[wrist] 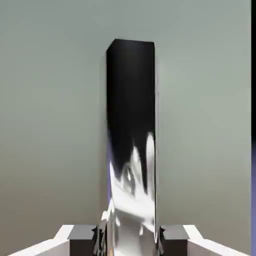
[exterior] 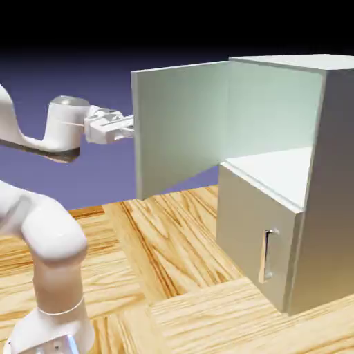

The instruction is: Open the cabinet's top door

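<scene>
The cabinet [exterior: 325, 180] stands on the wooden desk [exterior: 173, 249] toward its right side in the exterior view, a tall pale grey-green box. Its top door [exterior: 181, 128] is swung wide open, the panel standing out from the cabinet's front toward the left, so that the upper compartment shows as a bare pale shelf and back wall. The lower door [exterior: 257, 235] is closed, with its upright handle [exterior: 267, 254] near its right edge. The white arm [exterior: 41, 235] rises from the desk's lower left corner, bends back over itself and reaches level toward the free edge of the top door. The claw [exterior: 128, 128] meets that outer edge of the panel, on the side facing away from the exterior camera, so the door's bar handle cannot be seen there. In the hand view the bar handle [wrist: 131, 145] fills the middle, upright, dark at its top and shiny silver lower down, against the flat grey of the door panel. The two grey fingertips [wrist: 82, 236] sit tight against either side of the bar at the bottom edge, so the claw is clenched around the top door's handle.
</scene>
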You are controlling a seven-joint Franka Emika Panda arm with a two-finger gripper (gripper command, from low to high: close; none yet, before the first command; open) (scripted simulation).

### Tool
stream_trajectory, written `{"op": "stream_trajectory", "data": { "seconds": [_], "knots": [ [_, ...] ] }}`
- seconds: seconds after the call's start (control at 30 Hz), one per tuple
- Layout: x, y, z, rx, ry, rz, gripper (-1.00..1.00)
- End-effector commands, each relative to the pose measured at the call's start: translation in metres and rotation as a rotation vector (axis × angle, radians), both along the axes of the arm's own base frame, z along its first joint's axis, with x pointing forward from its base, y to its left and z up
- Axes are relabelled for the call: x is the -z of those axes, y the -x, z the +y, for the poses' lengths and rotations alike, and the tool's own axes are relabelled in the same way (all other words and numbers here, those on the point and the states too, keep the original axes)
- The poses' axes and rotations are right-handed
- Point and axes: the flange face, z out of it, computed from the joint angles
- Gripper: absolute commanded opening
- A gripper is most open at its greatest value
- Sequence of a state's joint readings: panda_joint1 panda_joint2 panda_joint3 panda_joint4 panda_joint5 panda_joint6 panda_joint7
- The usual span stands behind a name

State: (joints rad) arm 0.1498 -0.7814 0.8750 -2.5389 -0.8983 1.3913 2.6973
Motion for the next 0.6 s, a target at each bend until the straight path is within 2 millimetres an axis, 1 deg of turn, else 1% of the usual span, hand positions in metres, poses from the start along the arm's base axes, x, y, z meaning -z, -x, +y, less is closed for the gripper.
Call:
{"op": "stream_trajectory", "data": {
  "seconds": [0.0,0.13,0.23,0.37,0.57],
  "knots": [
    [0.0,0.0,0.009,0.026,0.0,0.0,-1.0],
    [0.0,-0.002,0.042,0.119,0.0,0.0,-1.0],
    [0.0,-0.004,0.063,0.178,0.0,0.0,-1.0],
    [0.0,-0.009,0.085,0.242,0.0,0.0,-1.0],
    [0.0,-0.017,0.114,0.326,0.0,0.0,-1.0]
  ]
}}
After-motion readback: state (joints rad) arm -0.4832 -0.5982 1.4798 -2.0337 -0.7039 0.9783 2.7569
